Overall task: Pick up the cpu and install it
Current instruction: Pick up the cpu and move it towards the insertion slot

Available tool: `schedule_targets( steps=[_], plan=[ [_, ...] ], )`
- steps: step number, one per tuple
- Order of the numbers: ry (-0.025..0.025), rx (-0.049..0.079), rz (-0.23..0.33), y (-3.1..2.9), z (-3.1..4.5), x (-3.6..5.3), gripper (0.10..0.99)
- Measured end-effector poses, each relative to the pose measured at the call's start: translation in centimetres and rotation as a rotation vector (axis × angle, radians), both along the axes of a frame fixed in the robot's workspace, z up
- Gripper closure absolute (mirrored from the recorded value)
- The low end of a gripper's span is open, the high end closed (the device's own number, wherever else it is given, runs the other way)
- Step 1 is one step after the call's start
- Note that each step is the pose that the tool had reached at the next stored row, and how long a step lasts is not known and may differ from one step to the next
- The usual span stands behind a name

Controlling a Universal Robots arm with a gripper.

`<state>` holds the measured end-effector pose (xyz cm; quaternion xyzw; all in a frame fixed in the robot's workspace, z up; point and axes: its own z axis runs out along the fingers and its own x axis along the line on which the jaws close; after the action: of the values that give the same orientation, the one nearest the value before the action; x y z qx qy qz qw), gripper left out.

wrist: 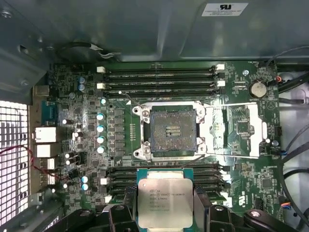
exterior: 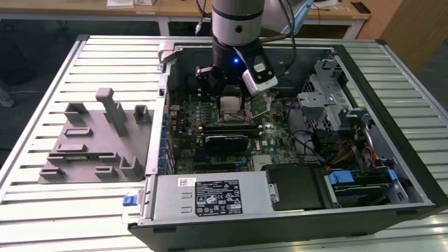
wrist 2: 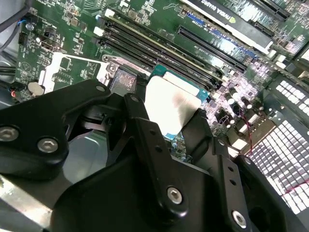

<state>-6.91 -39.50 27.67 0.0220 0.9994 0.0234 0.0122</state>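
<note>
The cpu (wrist: 165,199), a flat square chip with a silvery top plate and a thin green border, sits between the black fingers (wrist: 205,205) of my gripper (wrist: 165,209), which is shut on it. In the first wrist view it hangs above the memory slots, just short of the open motherboard socket (wrist: 173,131). The socket's metal load plate (wrist: 241,129) is swung aside. In the second wrist view the cpu (wrist 2: 170,102) shows between two fingers (wrist 2: 140,116). In the exterior view my gripper (exterior: 231,98) hovers inside the open computer case over the motherboard (exterior: 210,152).
A grey plastic fixture tray (exterior: 91,142) lies on the slatted table at the exterior view's left. Inside the case are a graphics card (exterior: 227,140), a silver power supply (exterior: 203,197), a drive cage (exterior: 329,100) and cables. Memory slots (wrist: 159,77) run beside the socket.
</note>
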Motion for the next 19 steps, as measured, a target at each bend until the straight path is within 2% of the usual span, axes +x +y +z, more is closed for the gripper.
schedule_targets(
  steps=[12,19],
  plan=[
    [0.0000,0.000,0.000,1.46,-1.62,0.09,0.545],
    [0.0000,0.000,0.000,2.28,-2.11,0.37,0.545]
  ],
)
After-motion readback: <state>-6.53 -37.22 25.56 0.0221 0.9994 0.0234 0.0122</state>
